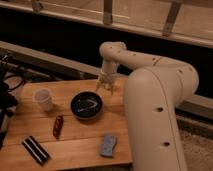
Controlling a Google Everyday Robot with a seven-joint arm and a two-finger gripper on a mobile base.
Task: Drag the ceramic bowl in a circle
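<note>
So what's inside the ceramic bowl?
Only pale streaks on the dark inside of the ceramic bowl; no object shows. The hand is just behind its far rim, outside it, covering nothing inside.

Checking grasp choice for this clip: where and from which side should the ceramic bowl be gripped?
Probably pinch the far-right rim of the ceramic bowl, coming down from above: it sits upright, shallow and wide, and the gripper hangs open just beyond that edge.
</note>
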